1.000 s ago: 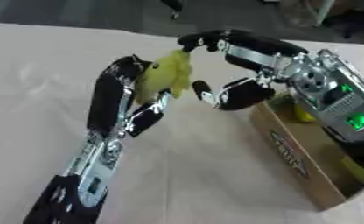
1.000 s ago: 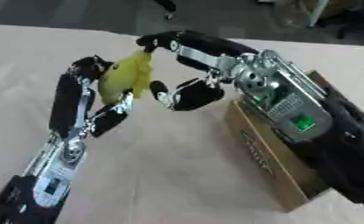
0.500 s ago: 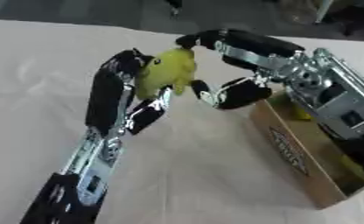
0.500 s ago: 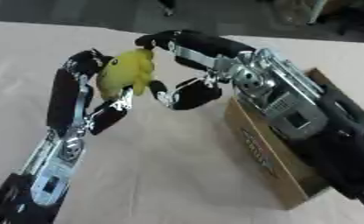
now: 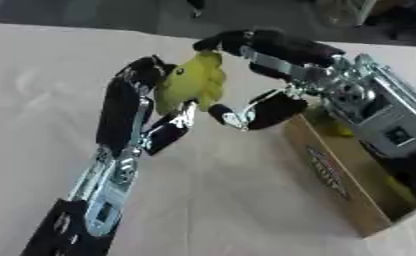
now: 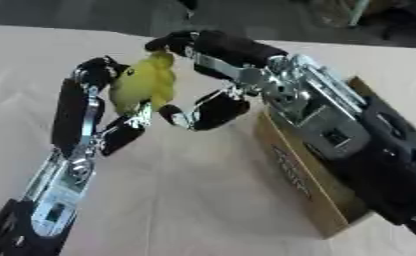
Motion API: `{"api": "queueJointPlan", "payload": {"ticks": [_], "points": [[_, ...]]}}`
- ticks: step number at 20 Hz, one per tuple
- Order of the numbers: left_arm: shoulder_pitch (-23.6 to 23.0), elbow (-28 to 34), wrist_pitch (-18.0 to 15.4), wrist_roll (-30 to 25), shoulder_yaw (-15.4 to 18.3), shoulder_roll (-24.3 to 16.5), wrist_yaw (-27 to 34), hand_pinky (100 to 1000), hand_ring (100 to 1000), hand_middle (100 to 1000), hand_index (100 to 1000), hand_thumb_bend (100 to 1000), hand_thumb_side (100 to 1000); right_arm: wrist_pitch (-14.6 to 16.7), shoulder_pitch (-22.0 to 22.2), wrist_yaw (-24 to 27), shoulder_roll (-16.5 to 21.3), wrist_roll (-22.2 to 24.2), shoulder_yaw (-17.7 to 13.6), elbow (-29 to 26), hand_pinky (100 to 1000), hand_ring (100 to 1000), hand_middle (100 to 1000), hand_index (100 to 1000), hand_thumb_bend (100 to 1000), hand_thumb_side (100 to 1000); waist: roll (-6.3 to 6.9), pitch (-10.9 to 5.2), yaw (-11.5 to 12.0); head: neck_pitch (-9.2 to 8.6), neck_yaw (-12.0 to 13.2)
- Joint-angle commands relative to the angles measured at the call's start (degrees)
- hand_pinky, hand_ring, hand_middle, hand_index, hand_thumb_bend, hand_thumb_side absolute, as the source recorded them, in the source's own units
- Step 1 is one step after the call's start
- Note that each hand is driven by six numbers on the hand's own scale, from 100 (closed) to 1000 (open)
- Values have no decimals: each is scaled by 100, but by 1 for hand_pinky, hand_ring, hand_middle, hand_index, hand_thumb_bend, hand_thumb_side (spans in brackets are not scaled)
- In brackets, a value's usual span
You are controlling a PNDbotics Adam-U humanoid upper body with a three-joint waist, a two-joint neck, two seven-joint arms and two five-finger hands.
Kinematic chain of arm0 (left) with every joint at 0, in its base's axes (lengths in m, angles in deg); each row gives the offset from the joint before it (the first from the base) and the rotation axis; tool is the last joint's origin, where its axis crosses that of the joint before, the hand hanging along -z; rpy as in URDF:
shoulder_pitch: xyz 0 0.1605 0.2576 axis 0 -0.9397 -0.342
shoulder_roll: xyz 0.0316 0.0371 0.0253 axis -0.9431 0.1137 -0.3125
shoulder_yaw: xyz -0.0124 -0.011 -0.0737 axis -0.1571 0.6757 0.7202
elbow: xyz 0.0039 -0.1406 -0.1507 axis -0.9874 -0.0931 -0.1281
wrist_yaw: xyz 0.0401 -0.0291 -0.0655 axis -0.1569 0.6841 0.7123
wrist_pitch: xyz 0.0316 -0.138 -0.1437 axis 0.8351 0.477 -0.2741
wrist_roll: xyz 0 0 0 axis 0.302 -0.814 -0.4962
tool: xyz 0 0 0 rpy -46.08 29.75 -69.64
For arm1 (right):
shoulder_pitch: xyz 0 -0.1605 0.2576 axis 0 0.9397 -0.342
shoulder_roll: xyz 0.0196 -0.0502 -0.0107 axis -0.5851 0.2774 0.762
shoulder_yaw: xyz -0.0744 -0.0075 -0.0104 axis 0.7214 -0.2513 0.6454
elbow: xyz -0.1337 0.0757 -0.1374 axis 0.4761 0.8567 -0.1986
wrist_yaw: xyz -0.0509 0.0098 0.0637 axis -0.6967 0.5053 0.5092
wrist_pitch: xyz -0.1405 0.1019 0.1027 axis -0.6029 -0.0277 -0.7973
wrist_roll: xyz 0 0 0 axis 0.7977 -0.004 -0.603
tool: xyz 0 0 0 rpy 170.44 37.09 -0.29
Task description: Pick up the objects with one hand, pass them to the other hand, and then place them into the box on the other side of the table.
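A small yellow-green fruit-shaped object [image 5: 191,83] is held up over the middle of the table. My left hand [image 5: 138,102], coming from the lower left, has fingers and thumb curled round it. My right hand [image 5: 268,75] reaches in from the right, its fingers [image 5: 246,42] arched over the top of the object and its thumb [image 5: 251,111] curled just below it, touching or nearly touching. A brown cardboard box [image 5: 338,175] stands open on the table's right side beneath my right forearm, with something yellow [image 5: 338,129] inside.
The table [image 5: 36,90] wears a cream cloth. Dark floor lies beyond the far edge. My right forearm [image 6: 351,145] covers much of the box opening.
The whole picture has shifted a little, so the head moved. Both hands stay together around the yellow-green object; the right fingers sit slightly closer over its top.
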Motion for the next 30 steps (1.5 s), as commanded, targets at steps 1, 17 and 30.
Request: {"api": "queueJointPlan", "payload": {"ticks": [1,17,30], "points": [[129,136,-20,-108,-28,-50,111,458,471,425,503,100,171,138,-59,-4,107,-112,-55,-94,949,994,887,969,281,270,3,-78,-4,-16,-6],[149,103,-132,-567,-39,-79,1177,442,458,414,501,100,186,31,-3,-77,230,-106,-32,-236,940,975,869,941,293,342,-16,-74,3,-71,14],[424,221,-276,-1044,-407,-454,1392,442,457,414,501,100,165,415,-37,-315,374,133,-30,-217,936,956,845,902,337,438,-45,-79,-22,-89,6]]}}
